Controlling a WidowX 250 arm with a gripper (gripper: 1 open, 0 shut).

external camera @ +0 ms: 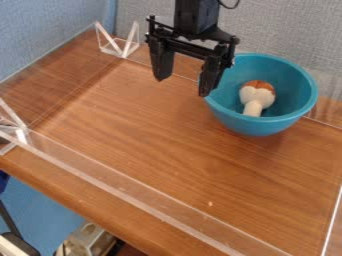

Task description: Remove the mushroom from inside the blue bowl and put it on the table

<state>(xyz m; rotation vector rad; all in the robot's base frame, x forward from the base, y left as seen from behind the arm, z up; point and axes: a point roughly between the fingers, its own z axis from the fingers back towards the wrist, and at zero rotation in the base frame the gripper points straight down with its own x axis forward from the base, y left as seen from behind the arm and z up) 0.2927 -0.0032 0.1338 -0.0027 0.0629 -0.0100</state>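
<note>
Hanging open and empty, the claw [186, 76] hovers just left of the blue bowl [297, 108], where the mushroom [257, 97] lies, above the worktop [134, 140].

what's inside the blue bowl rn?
Inside the round, glossy teal-blue bowl lies one small toy mushroom, cream-white stem and brown-orange cap, tipped on its side. The bowl's near wall hides part of the floor; the black gripper's finger overlaps its left rim.
</note>
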